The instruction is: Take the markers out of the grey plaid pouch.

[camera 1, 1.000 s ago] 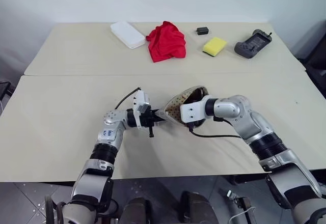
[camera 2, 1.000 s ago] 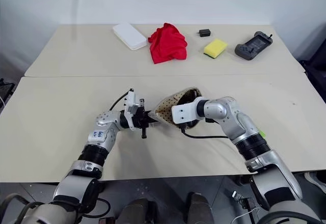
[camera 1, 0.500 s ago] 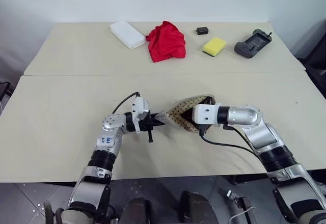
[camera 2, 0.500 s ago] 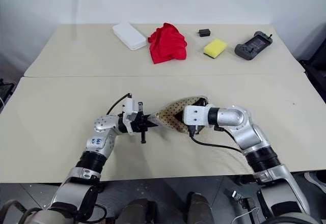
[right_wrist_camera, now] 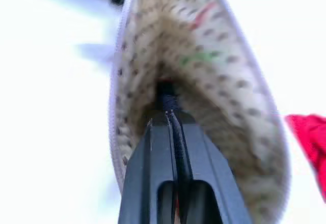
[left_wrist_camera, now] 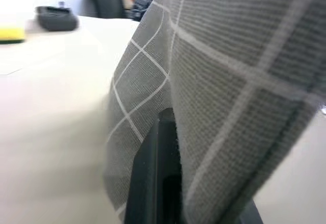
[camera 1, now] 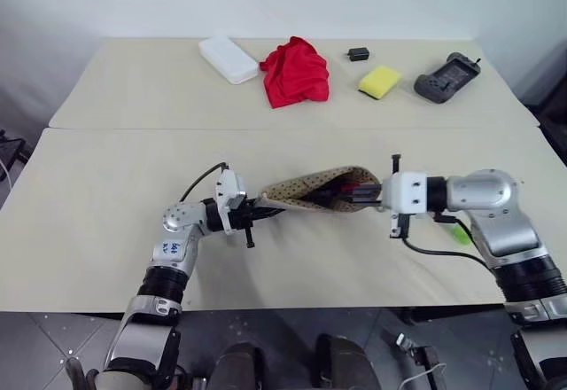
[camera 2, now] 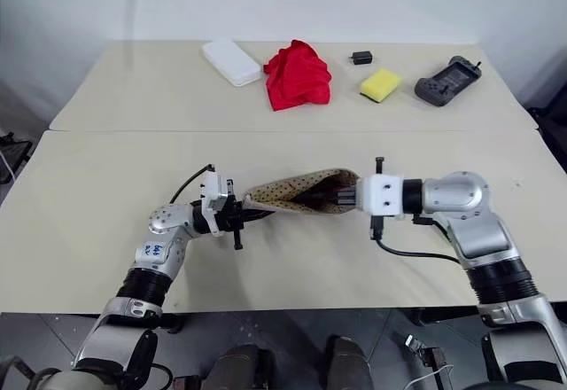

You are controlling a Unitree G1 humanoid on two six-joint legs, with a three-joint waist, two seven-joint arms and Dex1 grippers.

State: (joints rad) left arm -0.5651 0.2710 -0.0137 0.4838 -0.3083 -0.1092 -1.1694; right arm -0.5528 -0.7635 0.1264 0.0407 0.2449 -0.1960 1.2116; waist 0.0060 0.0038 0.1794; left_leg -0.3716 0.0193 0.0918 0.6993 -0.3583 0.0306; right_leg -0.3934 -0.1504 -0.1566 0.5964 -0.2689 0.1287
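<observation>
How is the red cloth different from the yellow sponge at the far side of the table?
The red cloth is crumpled and irregular; the yellow sponge is a tidy block. The cloth is larger than the sponge. The cloth lies beside a white box, the sponge beside a dark handheld device. Both rest untouched.

The grey plaid pouch (camera 1: 312, 190) hangs stretched lengthwise just above the bench (camera 1: 106, 186), its mouth gaping to show tan dotted lining. Dark markers (camera 1: 347, 193) lie inside near the open end, with red and green ink marks visible on the lining; the number of markers cannot be told.
</observation>
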